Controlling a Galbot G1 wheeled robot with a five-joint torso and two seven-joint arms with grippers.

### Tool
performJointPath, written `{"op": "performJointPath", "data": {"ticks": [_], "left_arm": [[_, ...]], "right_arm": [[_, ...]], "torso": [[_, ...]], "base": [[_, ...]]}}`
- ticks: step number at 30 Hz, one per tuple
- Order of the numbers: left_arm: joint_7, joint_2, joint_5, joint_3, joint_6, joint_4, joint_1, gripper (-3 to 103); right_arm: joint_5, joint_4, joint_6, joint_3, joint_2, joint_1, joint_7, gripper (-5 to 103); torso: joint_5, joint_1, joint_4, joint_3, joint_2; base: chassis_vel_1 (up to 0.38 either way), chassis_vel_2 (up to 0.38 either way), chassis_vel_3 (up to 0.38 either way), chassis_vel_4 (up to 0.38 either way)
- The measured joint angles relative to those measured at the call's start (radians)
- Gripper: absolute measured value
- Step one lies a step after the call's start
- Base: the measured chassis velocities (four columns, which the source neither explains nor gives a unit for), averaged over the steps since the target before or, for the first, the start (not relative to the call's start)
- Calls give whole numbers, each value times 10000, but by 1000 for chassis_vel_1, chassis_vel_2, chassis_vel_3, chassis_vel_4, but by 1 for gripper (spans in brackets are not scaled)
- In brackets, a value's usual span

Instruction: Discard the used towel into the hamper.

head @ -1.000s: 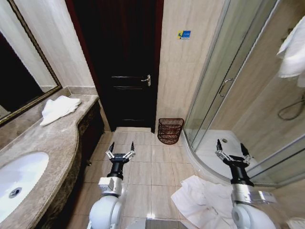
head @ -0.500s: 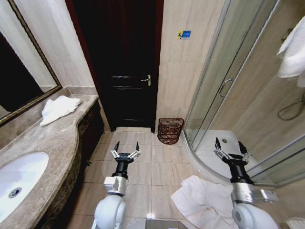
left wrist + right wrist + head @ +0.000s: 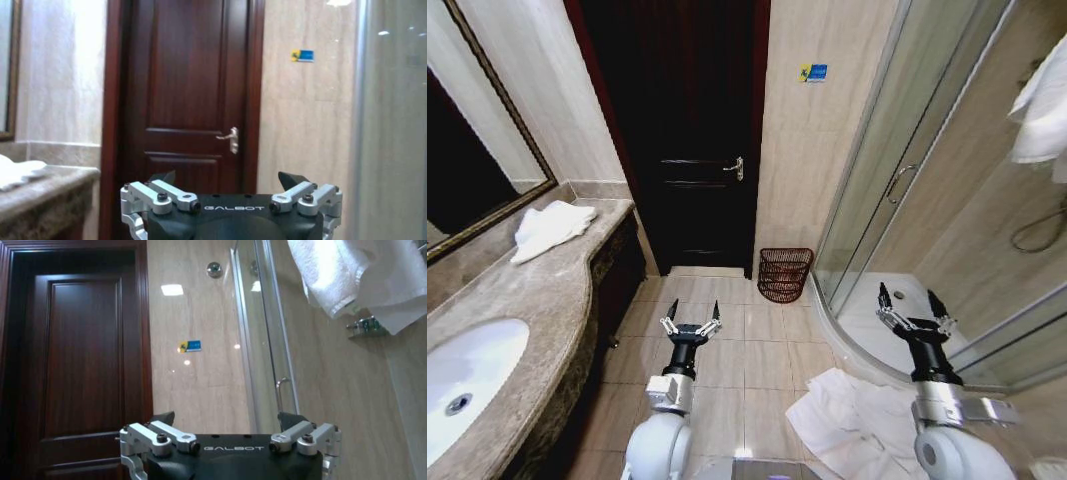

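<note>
A crumpled white towel [image 3: 852, 415] lies on the tiled floor at the lower right, just below my right gripper [image 3: 907, 298]. That gripper is raised and open, holding nothing, in front of the shower tray. My left gripper [image 3: 692, 308] is also open and holding nothing, raised over the floor tiles in the middle. The hamper [image 3: 784, 273], a dark red-brown wire basket, stands on the floor against the wall between the door and the shower glass. In the wrist views, both the left gripper [image 3: 227, 179] and the right gripper [image 3: 227, 419] have their jaws spread with only air between them.
A stone vanity [image 3: 537, 300] with a white sink [image 3: 467, 375] runs along the left, and a folded white towel [image 3: 549, 228] lies on its far end. A dark door [image 3: 687, 150] is ahead. The glass shower enclosure [image 3: 897, 180] is on the right, with a white towel hanging [image 3: 1039, 105].
My left gripper has barely moved since a second ago. My right gripper has edged slightly upward. The towel and hamper have not moved.
</note>
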Motion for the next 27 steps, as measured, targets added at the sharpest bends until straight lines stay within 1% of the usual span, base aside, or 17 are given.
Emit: {"op": "performJointPath", "data": {"ticks": [2, 4, 5, 8, 9, 12, 17, 19, 22, 27], "left_arm": [[-1, -1, -35, -438, -1, -53, -148, 100], [-6, -29, -177, -1281, 103, -231, -393, 100], [-6, -29, -177, -1281, 103, -231, -393, 100], [-56, 124, -857, -2391, 362, -543, -522, 100], [-56, 124, -857, -2391, 362, -543, -522, 100], [-50, 275, -1246, -2688, 407, -676, -431, 100], [-36, 309, -1585, -2690, 411, -770, -350, 100], [-40, 261, -1725, -2602, 420, -784, -315, 100], [-50, 154, -1743, -2456, 418, -778, -264, 100], [-110, 34, -1739, -2234, 419, -747, -235, 100]], "right_arm": [[29, -13, 68, 33, -19, -84, -34, 100], [112, -95, 164, 105, -78, -163, -61, 100], [112, -95, 164, 105, -78, -163, -61, 100], [145, -262, 287, 105, -94, -166, -108, 100], [145, -262, 287, 105, -94, -166, -108, 100], [142, -277, 288, 4, -93, -112, -108, 100], [130, -275, 211, -53, -143, 41, 0, 100], [143, -255, 191, -39, -164, 62, 7, 100], [210, -226, 186, 12, -200, 11, 0, 100], [288, -225, 235, 60, -240, -79, -11, 100]], "torso": [[0, -1, -2, 0, 0], [-2, 1, -2, 0, 0], [-2, 1, -2, 0, 0], [0, 2, 1, 1, -2], [0, 2, 1, 1, -2], [0, 3, 0, 1, -2], [4, 4, 1, 2, -2], [-1, 3, 0, 1, -2], [3, 3, 1, 1, -2], [-1, -2, -3, -1, 0]], "base": [[-62, 65, 58, -61], [-87, 111, 124, -119], [-114, 111, 150, -126], [-132, 153, 148, -146], [-140, 158, 149, -166], [-160, 148, 153, -172], [-166, 161, 165, -169], [-175, 183, 202, -185], [-194, 219, 194, -185], [-204, 198, 206, -207]]}}
